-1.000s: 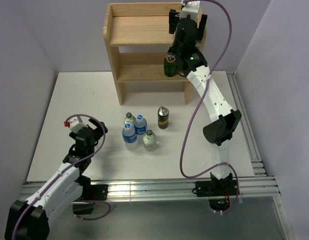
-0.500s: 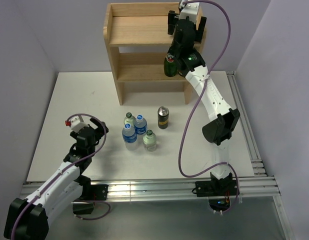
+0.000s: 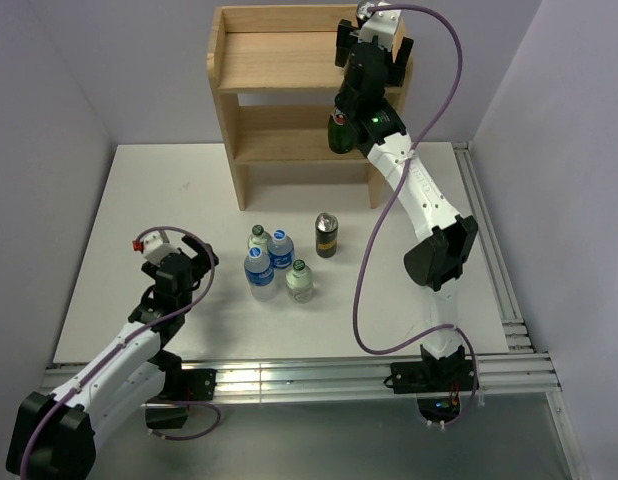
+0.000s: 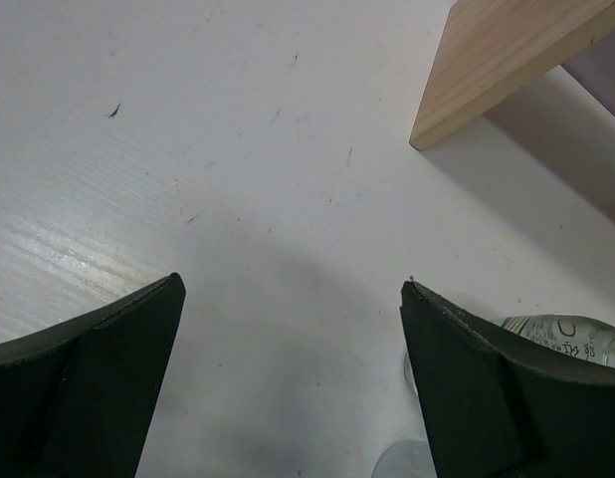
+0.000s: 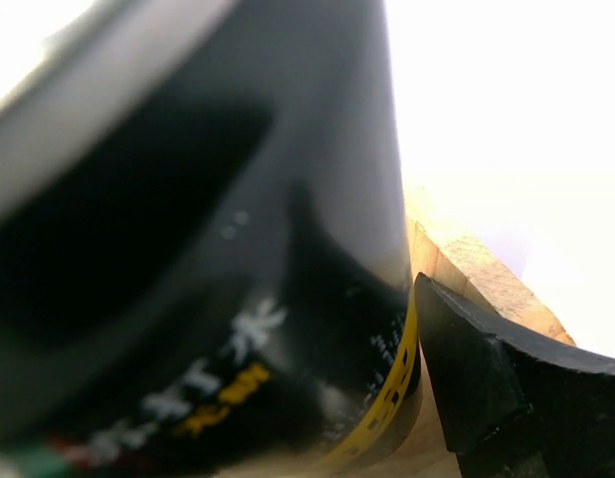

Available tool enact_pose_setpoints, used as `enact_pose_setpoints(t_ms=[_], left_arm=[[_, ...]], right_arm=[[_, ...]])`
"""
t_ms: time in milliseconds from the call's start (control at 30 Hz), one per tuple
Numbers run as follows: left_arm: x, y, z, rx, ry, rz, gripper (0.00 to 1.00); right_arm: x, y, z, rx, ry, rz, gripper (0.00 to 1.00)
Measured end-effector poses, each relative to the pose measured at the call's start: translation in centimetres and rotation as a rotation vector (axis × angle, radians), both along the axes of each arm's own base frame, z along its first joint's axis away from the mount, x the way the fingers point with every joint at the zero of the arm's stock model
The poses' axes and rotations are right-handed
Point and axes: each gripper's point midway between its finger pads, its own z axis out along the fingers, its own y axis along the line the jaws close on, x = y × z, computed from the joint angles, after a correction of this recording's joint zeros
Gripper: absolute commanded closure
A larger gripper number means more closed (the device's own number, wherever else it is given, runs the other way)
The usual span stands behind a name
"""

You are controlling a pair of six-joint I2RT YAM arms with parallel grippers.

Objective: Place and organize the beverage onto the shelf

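Observation:
The wooden shelf (image 3: 279, 60) stands at the back. My right gripper (image 3: 369, 58) is over the right end of its top board. It is shut on a dark can with a yellow band (image 5: 238, 249) whose base is at the wood. The right finger (image 5: 507, 388) lies against the can and the left finger is hidden. On the table stand another dark can (image 3: 326, 236), two blue-labelled water bottles (image 3: 280, 248) (image 3: 258, 266) and two green-capped bottles (image 3: 257, 236) (image 3: 300, 281). My left gripper (image 3: 192, 258) (image 4: 293, 289) is open and empty, low over the table left of the bottles.
A dark green glass bottle (image 3: 339, 130) stands at the right end of the shelf's lower tier, under my right arm. A shelf leg (image 4: 497, 60) and part of a water bottle (image 4: 561, 334) show in the left wrist view. Metal rails (image 3: 499, 270) run along the table's right and near edges.
My right wrist has shifted slightly left over the shelf top with the can. My left arm has edged a little to the right.

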Motion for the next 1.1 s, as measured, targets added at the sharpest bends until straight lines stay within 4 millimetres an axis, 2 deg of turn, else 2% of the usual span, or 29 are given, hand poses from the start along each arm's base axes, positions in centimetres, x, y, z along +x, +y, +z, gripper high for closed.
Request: enact_pose_setpoints(t_ms=[633, 1100], left_arm=[[0.1, -0.2, -0.3, 0.019, 0.02, 0.003, 0.02], [0.2, -0.2, -0.4, 0.027, 0.027, 0.007, 0.02]], right_arm=[[-0.4, -0.1, 0.0, 0.027, -0.012, 0.022, 0.0], [-1.2, -0.1, 1.1, 0.042, -0.029, 0.05, 0.0]])
